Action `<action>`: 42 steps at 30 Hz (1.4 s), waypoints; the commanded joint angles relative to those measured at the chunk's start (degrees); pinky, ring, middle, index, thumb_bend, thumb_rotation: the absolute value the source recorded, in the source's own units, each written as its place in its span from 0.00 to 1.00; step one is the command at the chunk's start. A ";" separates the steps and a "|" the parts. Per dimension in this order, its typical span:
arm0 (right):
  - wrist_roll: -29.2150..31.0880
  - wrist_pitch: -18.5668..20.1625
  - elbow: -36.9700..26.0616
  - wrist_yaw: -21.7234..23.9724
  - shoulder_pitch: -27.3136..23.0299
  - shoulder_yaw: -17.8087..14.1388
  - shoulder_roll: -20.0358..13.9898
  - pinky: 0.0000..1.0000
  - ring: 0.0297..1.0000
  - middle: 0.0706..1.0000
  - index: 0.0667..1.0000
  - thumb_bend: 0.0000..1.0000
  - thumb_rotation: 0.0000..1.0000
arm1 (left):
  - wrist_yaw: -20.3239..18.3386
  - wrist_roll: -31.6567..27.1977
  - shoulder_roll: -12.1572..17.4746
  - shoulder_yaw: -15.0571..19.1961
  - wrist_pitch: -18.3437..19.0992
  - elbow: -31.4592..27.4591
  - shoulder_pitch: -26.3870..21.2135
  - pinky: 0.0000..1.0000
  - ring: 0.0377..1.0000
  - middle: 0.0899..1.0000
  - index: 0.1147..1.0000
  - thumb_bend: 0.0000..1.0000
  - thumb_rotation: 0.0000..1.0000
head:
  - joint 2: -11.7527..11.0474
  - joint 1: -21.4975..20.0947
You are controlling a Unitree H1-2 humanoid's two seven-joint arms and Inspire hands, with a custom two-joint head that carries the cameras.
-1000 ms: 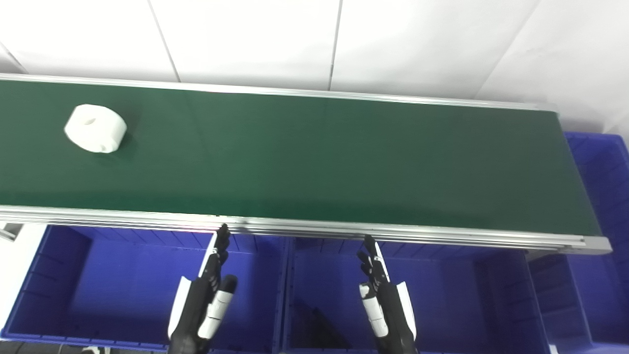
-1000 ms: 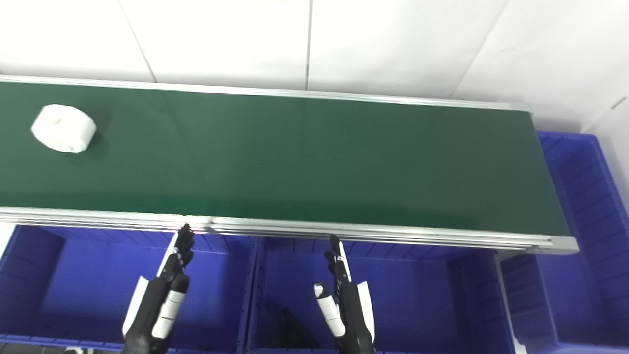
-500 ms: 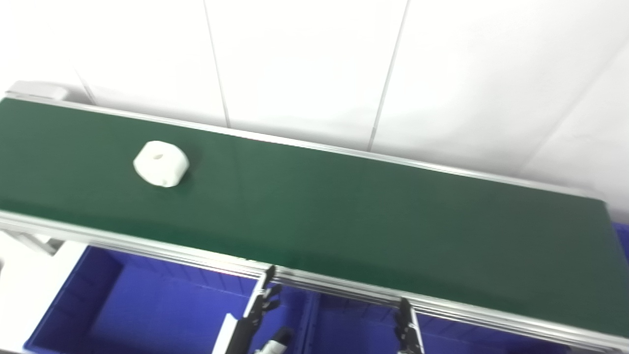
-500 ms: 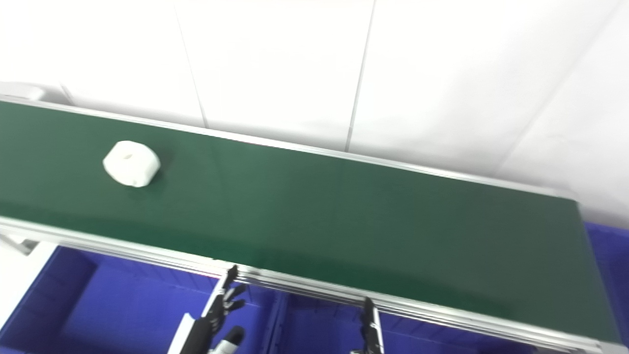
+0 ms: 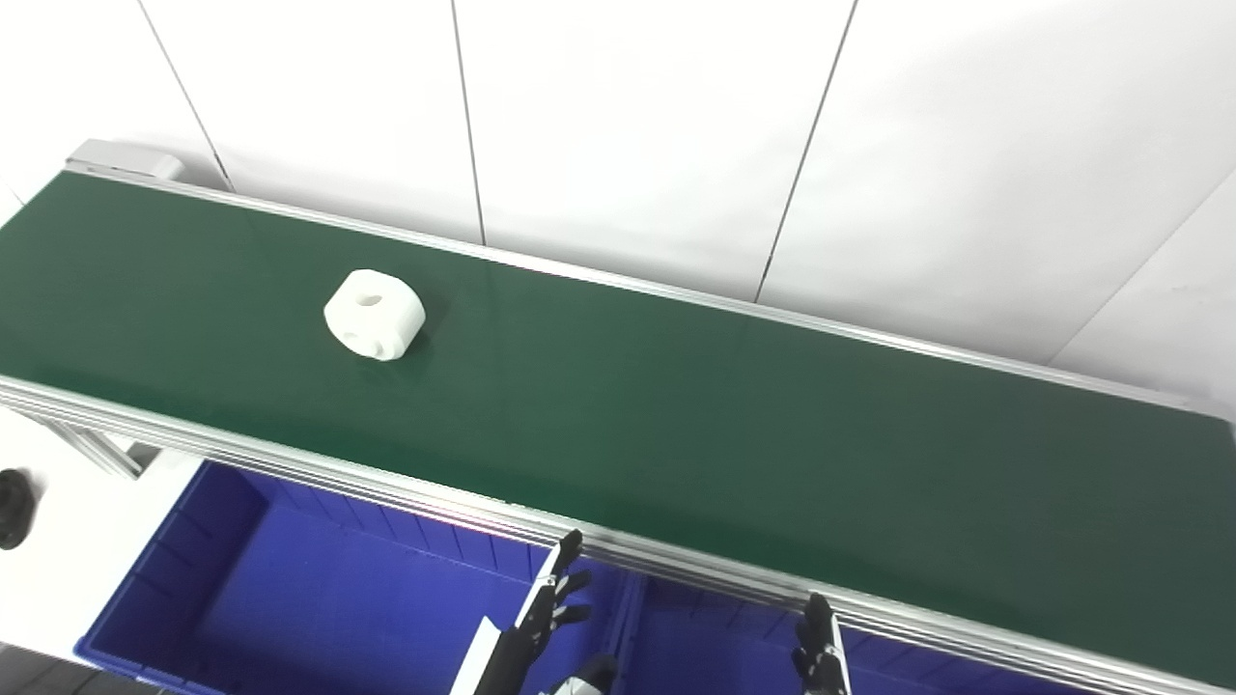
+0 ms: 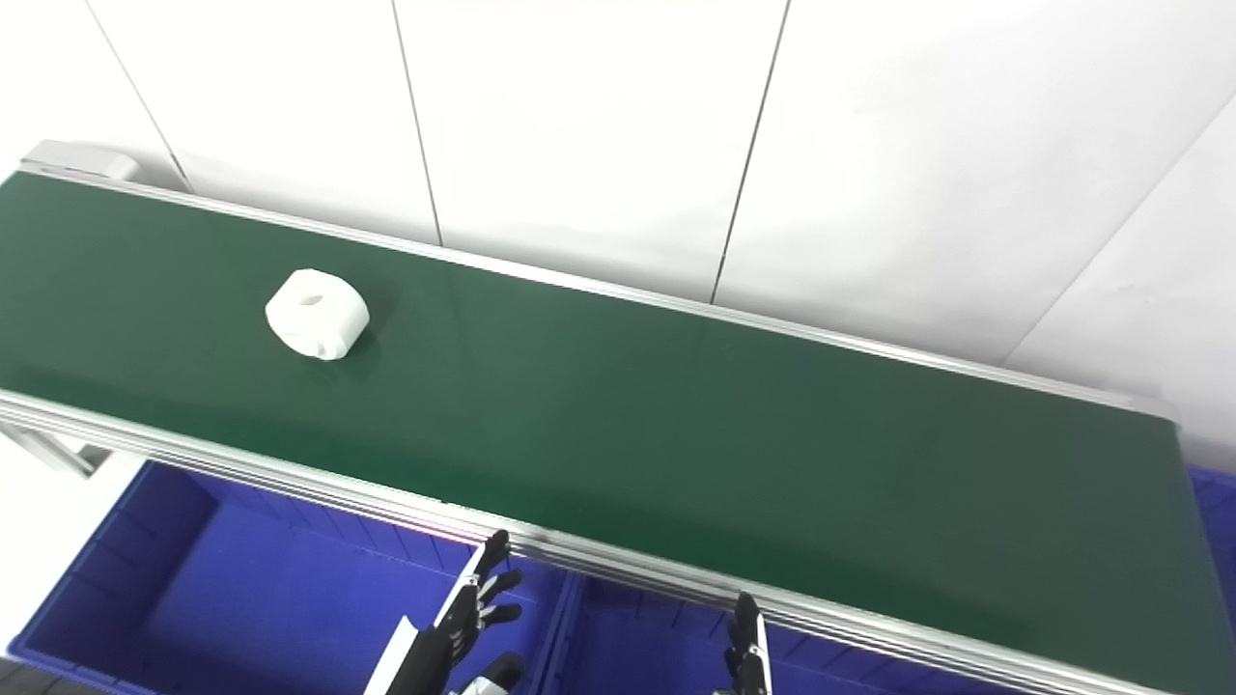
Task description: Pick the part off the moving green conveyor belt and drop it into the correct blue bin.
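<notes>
One white, rounded plastic part (image 5: 375,315) with a hole in its top face lies on the belt. There is one long dark-green conveyor belt (image 5: 676,425), framed by silver metal rails. Below its near rail two blue plastic bins show: one on the left (image 5: 290,598) and a second just beside it on the right (image 5: 715,656), a divider wall between them. Two black-and-white robot hands reach up from the bottom edge: the left hand (image 6: 454,632) with fingers spread apart, and the right hand (image 6: 746,652), only its fingertips visible. One small black round object (image 5: 12,494) sits at the far left edge, too cut off to identify.
</notes>
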 commanded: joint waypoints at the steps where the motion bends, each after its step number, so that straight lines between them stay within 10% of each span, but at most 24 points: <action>1: 0.41 -3.04 0.30 0.92 -0.07 -0.61 -0.91 1.00 1.00 1.00 1.00 0.60 1.00 | 0.95 0.68 -0.94 -0.40 -0.59 -1.25 0.26 0.81 0.91 0.98 1.00 0.61 0.83 | -0.13 0.02; 18: 1.51 -3.02 1.46 1.86 -0.27 -1.35 -1.55 1.00 1.00 1.00 1.00 0.58 1.00 | 1.33 1.02 -1.30 -1.19 -1.25 0.63 -0.32 0.79 0.90 0.97 1.00 0.62 0.82 | -3.00 1.50; 29: 1.27 -3.21 1.99 1.33 -0.38 -0.90 -0.46 1.00 1.00 1.00 1.00 0.54 1.00 | 4.64 2.06 2.45 -4.55 -3.51 -9.89 -0.71 0.76 0.90 0.97 1.00 0.59 0.79 | -2.34 -0.65; 36: 0.82 -3.23 2.95 1.17 -1.04 -0.45 -0.54 1.00 0.99 1.00 1.00 0.56 1.00 | 7.94 1.25 4.55 -8.44 -3.52 -21.03 -5.15 0.70 0.86 0.91 0.97 0.76 0.72 | -2.33 -0.95; 42: 0.20 -3.25 3.10 1.03 -1.39 -0.11 -0.38 1.00 0.98 1.00 1.00 0.55 1.00 | 5.71 8.50 7.32 -1.42 -3.01 -25.85 -16.36 0.58 0.75 0.80 0.91 0.94 0.64 | -2.58 -0.96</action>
